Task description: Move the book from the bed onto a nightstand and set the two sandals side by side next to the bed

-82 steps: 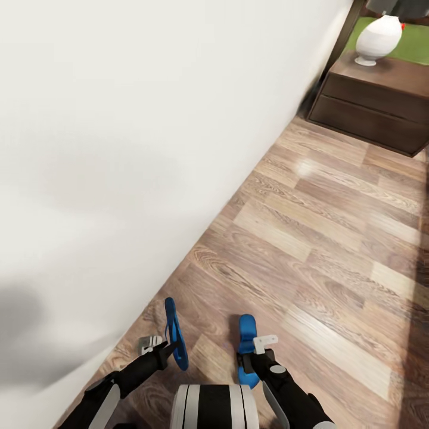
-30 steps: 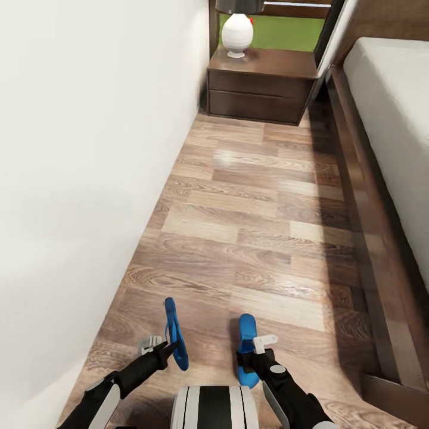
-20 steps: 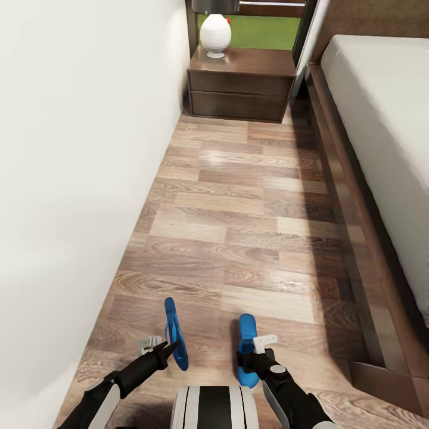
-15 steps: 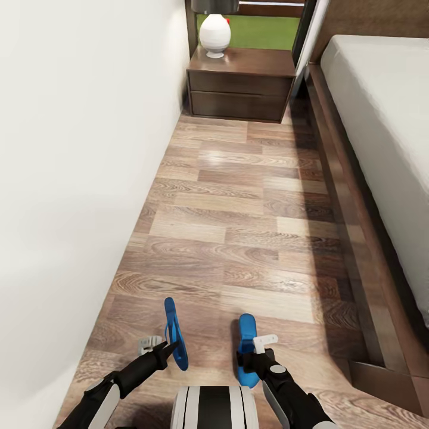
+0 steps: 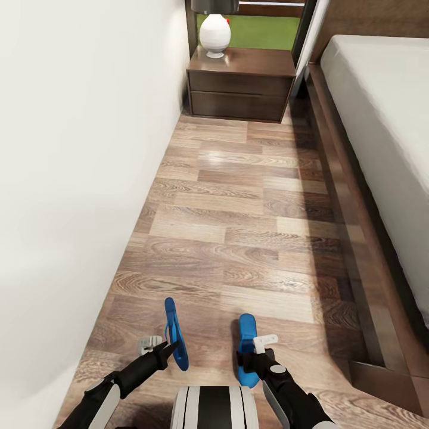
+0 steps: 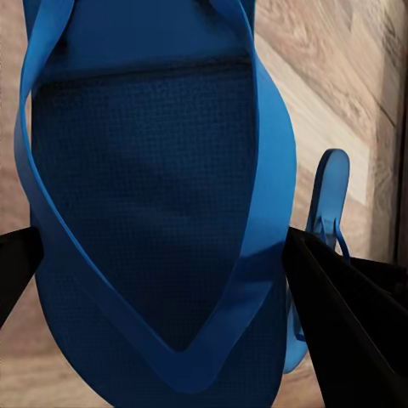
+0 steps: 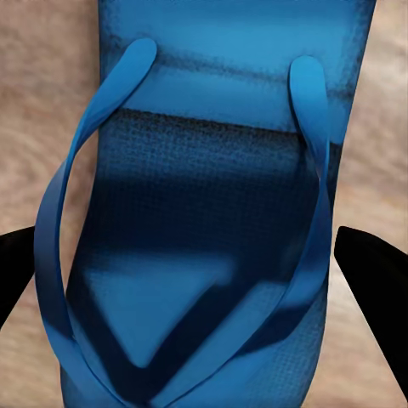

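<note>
Two grippers each clamp one blue flip-flop: the left gripper (image 5: 159,345) pinches the left sandal (image 5: 175,333) edge-on, the right gripper (image 5: 256,351) holds the right sandal (image 5: 246,345) nearly flat. Both soles show a fine woven-looking grain and smooth Y-shaped straps (image 7: 178,212); no writing is legible. Below lies glossy wood-plank floor (image 5: 250,220). Ahead, a dark drawer nightstand (image 5: 241,89) carries a white egg-shaped lamp (image 5: 214,36); the bed (image 5: 381,119), with its off-white mattress, runs along the right.
</note>
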